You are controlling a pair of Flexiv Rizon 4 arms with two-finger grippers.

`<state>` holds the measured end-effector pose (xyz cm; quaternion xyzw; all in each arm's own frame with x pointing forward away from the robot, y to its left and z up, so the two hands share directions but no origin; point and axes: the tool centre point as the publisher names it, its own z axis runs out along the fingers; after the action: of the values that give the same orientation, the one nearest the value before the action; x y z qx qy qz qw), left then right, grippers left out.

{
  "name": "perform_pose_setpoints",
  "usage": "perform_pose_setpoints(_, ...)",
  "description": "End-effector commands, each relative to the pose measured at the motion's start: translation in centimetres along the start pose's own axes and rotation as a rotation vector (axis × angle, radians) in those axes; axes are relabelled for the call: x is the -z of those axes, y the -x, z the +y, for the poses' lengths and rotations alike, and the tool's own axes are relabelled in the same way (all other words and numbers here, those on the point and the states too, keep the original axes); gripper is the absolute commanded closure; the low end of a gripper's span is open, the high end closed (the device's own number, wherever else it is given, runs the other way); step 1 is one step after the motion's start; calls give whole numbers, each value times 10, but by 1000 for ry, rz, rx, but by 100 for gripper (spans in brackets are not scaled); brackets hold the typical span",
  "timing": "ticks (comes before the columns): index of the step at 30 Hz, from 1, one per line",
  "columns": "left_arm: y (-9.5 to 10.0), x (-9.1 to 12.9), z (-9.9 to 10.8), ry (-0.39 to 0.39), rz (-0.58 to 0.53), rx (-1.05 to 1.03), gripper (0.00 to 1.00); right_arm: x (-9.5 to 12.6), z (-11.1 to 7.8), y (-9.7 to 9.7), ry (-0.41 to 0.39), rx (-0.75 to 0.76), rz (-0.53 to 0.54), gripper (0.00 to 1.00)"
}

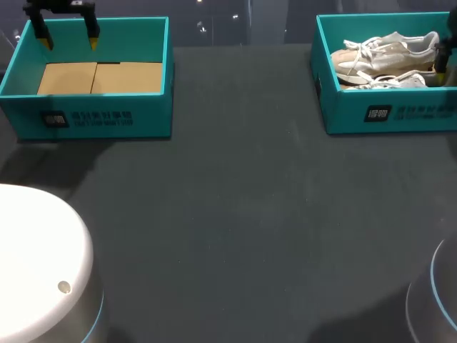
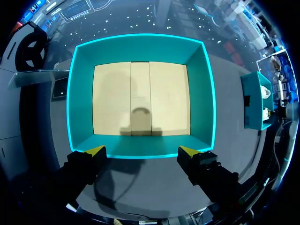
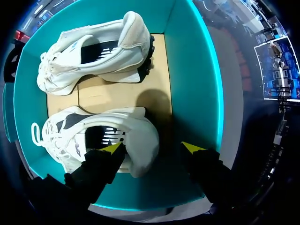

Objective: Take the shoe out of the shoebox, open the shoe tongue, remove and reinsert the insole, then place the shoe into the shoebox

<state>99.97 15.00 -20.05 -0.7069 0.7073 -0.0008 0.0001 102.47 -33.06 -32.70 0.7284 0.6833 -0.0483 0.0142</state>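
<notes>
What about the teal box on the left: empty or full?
Empty. The left teal box shows only its bare cardboard floor; both shoes sit in the right box.

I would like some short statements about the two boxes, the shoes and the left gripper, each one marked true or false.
1. The left shoebox holds no shoe. True.
2. Two white shoes lie in the right shoebox. True.
3. The left gripper holds a shoe. False: it is open and empty, above the left shoebox.
4. One shoe lies outside, between the boxes. False: both are inside the right shoebox.
</notes>
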Motion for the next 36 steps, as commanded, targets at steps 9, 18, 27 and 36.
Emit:
perform_pose_setpoints(9, 0, 0, 0, 1, 0, 0, 0, -21, 2, -1, 3, 17, 4, 25)
perform_pose_setpoints(18, 0, 0, 0, 1, 0, 0, 0, -33, 3, -1, -2, 25, 6, 27)
perform_pose_setpoints(27, 0, 0, 0, 1, 0, 0, 0, -41, 2, 0, -14, 18, 8, 100)
perform_pose_setpoints(36, 0, 0, 0, 1, 0, 0, 0, -30, -1, 4, -2, -10, -8, 100)
